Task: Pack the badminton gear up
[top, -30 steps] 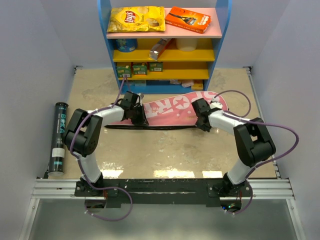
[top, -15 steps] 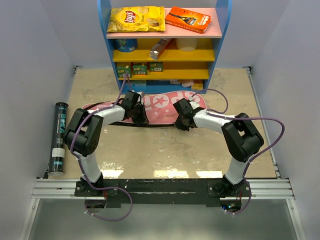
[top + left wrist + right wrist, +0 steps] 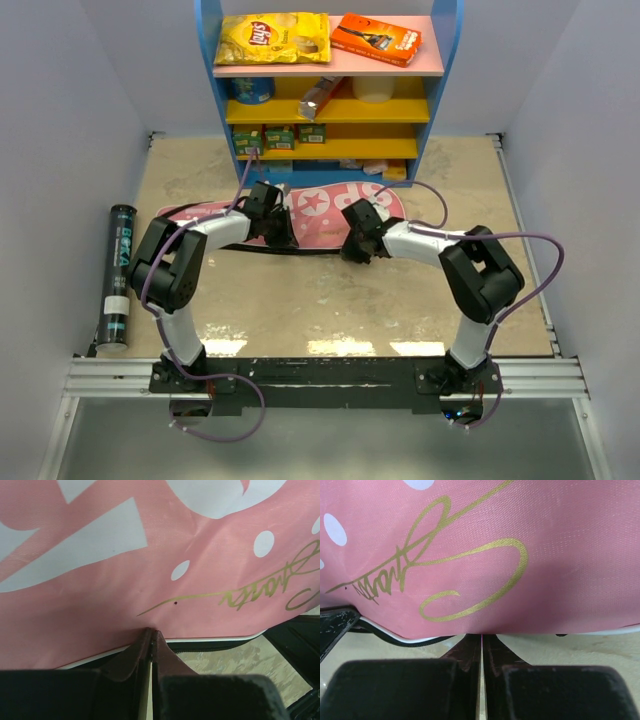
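Legible: red "Lay's" logo on the yellow crisp packet [image 3: 272,38] on the top shelf [image 3: 340,69], big white "SP" and a star on the pink racket bag [image 3: 320,218], plus an unreadable gold signature [image 3: 440,560]; teal lettering on the black tube [image 3: 118,270] too small.

The bag [image 3: 315,222] lies before the shelf [image 3: 330,110], the tube [image 3: 117,277] well left.
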Robot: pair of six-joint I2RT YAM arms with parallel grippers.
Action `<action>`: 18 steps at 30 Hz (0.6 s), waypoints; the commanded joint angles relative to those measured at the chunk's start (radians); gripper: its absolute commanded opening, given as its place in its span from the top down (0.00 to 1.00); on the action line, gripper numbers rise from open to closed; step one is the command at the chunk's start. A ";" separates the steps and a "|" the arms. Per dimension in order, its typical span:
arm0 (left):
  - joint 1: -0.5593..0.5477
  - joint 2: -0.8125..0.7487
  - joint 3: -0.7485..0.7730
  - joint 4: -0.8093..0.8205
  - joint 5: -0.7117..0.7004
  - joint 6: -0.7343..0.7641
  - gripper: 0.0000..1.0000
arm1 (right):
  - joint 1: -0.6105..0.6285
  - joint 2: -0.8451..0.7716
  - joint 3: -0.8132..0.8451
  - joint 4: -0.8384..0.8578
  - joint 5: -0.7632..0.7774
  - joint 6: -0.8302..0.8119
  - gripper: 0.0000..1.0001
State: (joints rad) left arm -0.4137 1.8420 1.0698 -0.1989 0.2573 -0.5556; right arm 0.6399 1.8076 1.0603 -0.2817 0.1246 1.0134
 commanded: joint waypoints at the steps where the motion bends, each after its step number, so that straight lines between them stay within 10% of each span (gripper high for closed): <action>1: -0.020 0.042 0.002 -0.068 0.025 0.026 0.91 | 0.030 0.041 0.000 0.053 -0.065 0.007 0.87; 18: -0.022 0.030 0.001 -0.066 0.071 0.028 0.91 | 0.023 -0.172 -0.045 -0.119 0.043 -0.033 0.73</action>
State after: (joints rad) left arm -0.4217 1.8442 1.0698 -0.2070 0.2996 -0.5552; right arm 0.6670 1.7237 1.0218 -0.3458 0.1169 1.0023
